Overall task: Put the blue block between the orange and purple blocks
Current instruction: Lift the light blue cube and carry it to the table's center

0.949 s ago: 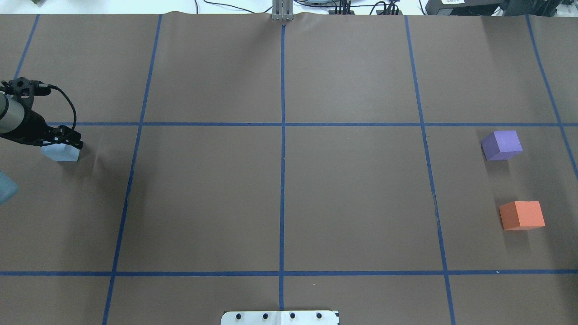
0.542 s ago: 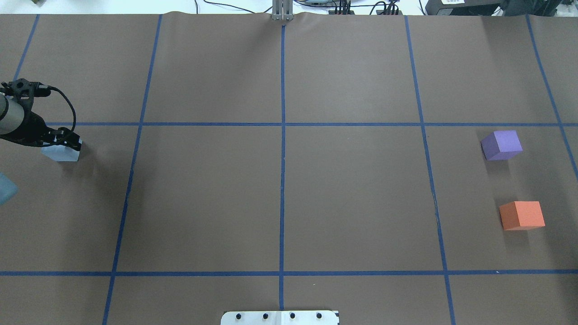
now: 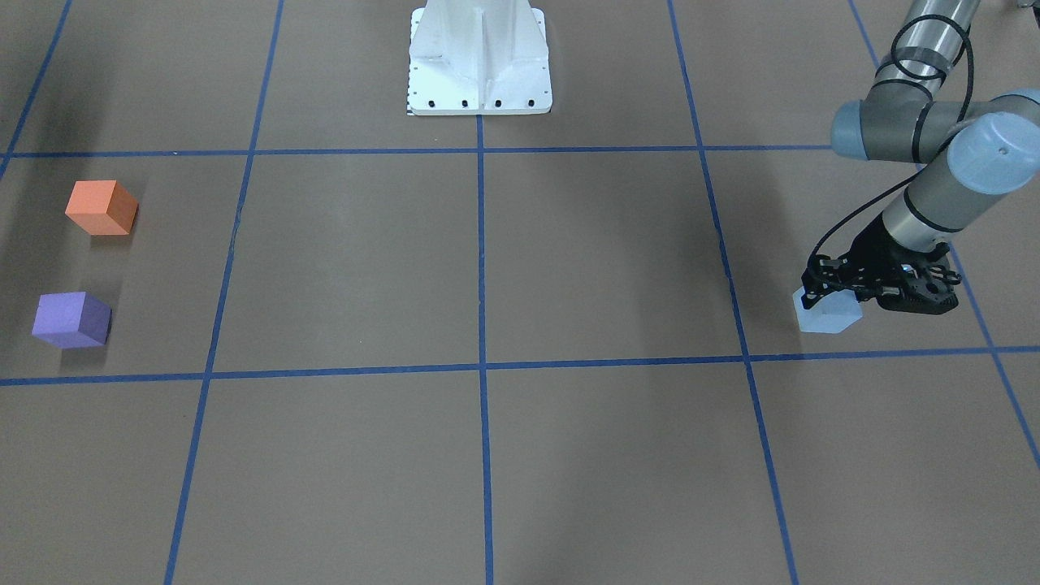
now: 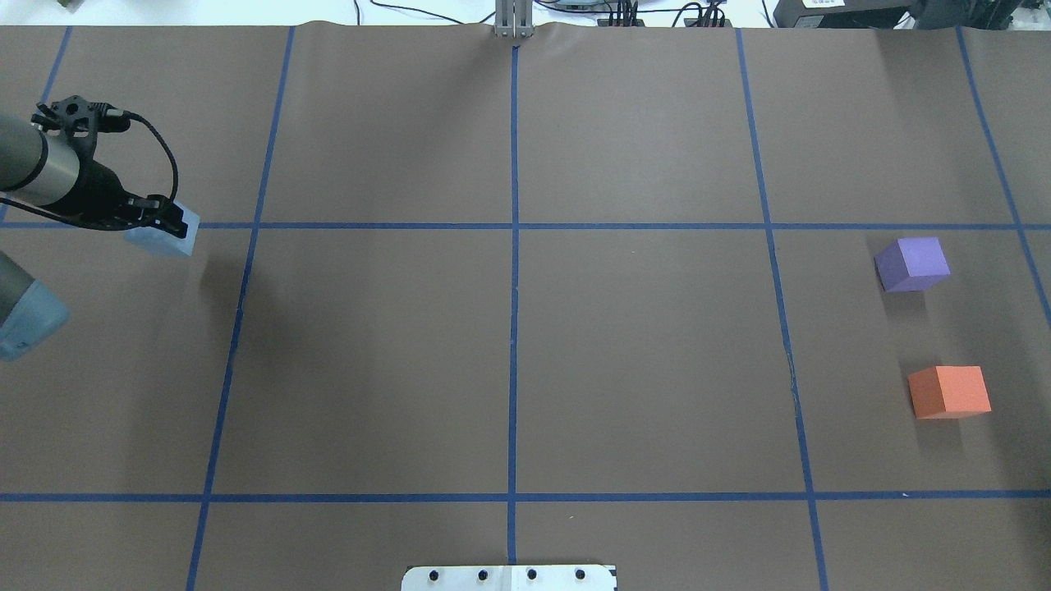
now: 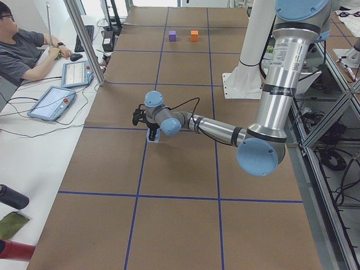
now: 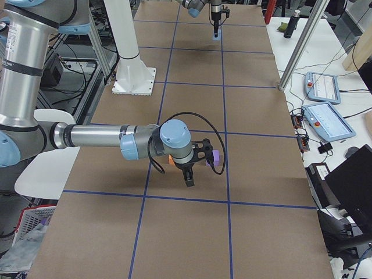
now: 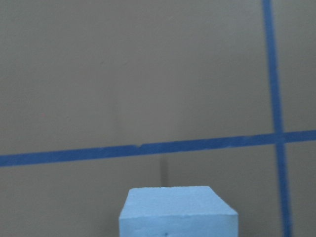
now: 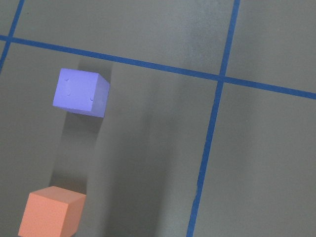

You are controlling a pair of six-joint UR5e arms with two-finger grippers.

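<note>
The left jaws grip the blue block (image 4: 164,245), seemingly lifted off the table (image 4: 509,369). Carrying and placing remain: the purple block (image 4: 911,264) and orange block (image 4: 948,392) sit far across from those jaws. Right jaws' opening: cannot tell.

Brown paper is covering my table (image 4: 640,345); blue tape lines (image 4: 513,328) are gridding it. An operator (image 5: 22,53) is sitting at a white bench (image 5: 22,169) with two tablets (image 5: 52,103) on it.
</note>
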